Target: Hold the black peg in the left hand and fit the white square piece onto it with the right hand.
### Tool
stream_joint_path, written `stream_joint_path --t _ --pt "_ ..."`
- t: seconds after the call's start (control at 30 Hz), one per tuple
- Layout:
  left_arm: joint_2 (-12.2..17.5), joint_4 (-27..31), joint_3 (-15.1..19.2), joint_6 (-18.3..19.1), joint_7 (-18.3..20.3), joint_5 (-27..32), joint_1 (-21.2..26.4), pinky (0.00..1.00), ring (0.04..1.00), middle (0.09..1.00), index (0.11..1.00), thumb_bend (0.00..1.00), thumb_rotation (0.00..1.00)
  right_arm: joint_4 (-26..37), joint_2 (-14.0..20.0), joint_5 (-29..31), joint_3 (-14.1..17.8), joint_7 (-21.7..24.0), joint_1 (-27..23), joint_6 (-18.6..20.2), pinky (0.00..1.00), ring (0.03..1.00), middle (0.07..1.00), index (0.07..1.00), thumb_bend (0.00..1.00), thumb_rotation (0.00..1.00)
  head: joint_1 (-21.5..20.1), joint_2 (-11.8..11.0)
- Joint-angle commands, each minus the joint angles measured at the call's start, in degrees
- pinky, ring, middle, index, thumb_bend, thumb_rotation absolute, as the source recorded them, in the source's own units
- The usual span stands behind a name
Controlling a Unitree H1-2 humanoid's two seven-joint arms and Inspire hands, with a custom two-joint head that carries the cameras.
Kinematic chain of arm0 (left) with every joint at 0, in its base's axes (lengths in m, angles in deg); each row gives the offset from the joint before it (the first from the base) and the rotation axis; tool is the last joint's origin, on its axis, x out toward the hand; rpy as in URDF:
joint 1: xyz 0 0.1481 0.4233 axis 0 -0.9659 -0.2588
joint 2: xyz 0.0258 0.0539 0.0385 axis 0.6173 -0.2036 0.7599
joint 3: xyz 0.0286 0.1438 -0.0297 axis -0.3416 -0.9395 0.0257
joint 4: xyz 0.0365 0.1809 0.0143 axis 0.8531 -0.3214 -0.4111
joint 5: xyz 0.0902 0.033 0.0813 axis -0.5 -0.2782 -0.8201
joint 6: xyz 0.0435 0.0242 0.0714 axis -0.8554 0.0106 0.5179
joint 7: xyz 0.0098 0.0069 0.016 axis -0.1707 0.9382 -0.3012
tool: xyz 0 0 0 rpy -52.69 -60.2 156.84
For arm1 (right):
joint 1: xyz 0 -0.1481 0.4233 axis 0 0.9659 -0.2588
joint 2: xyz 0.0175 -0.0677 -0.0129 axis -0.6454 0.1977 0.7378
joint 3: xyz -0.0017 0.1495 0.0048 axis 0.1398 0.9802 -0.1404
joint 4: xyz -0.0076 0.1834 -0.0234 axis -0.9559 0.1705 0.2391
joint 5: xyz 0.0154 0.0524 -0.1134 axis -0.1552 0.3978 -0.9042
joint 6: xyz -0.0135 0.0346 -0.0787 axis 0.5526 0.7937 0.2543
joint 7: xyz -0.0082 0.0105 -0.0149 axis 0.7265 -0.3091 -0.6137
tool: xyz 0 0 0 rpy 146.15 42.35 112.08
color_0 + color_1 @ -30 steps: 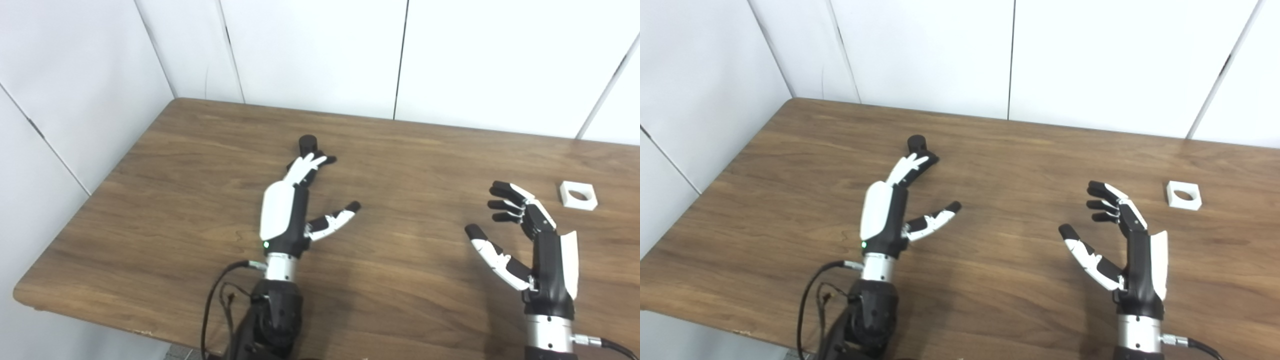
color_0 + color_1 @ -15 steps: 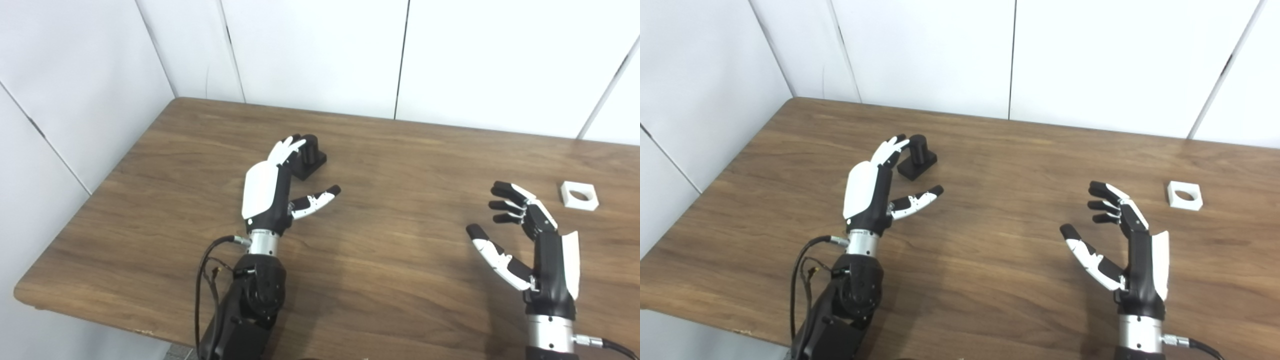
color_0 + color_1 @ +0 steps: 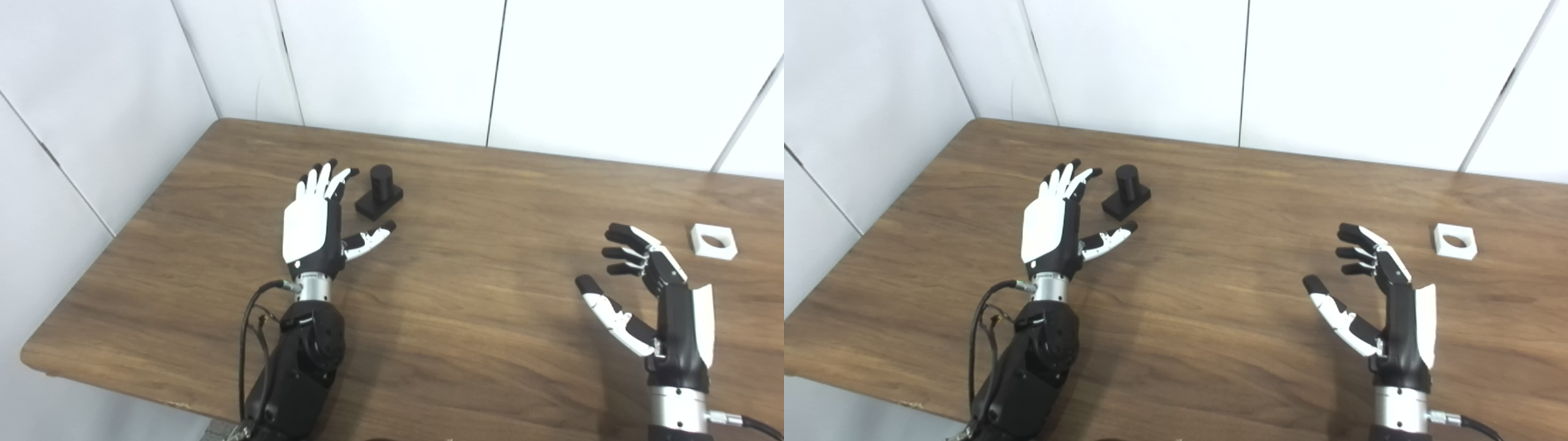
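our left hand [image 3: 312,223], fingers spread and empty, flanks the upright black cylindrical peg on its square base [image 3: 380,192] at nine o'clock; our right hand [image 3: 658,306], half-curled and empty, sits well apart from the white square plastic piece [image 3: 713,241] near the wooden table [image 3: 478,294]'s three o'clock edge.

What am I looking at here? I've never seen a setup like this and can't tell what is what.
These are two pictures of one scene, taken by two cameras side by side on a humanoid robot's head, looking down at a wooden table. The two arms coming in from the bottom edge are the robot's own.

The left hand is open, fingers spread, just left of a black peg, a short cylinder standing on a small black base. It is near the peg but not holding it.

The right hand is partly closed and holds nothing. Beyond it, near the table's right side, lies a white square piece with a round hole.

So both parts lie on the table, and neither is held.
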Motion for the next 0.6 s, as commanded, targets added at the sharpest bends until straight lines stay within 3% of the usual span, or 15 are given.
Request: stream_joint_path --t 0.0,0.27,0.57 --pt "0.72 0.08 0.33 0.87 -2.29 -1.30 2.82 1.00 1.000 0.996 0.819 0.73 0.38 -1.70 1.54 -0.69 1.26 -0.05 2.49 0.51 0.57 0.666 0.736 0.746 0.63 0.37 0.00 0.07" --pt "2.07 -0.78 -0.18 4.66 -1.24 -1.55 4.14 1.00 1.000 1.000 0.835 0.74 0.41 -1.33 1.81 -0.44 1.56 0.25 2.93 0.76 0.57 0.677 0.742 0.748 0.63 0.35 -0.17 0.54" --pt "2.37 -2.24 -0.41 5.51 -0.01 0.94 4.56 1.00 1.000 1.000 0.768 0.77 0.41 -1.02 1.54 -0.15 1.58 0.23 3.16 1.03 0.56 0.658 0.738 0.750 0.64 0.35 -0.54 0.97"
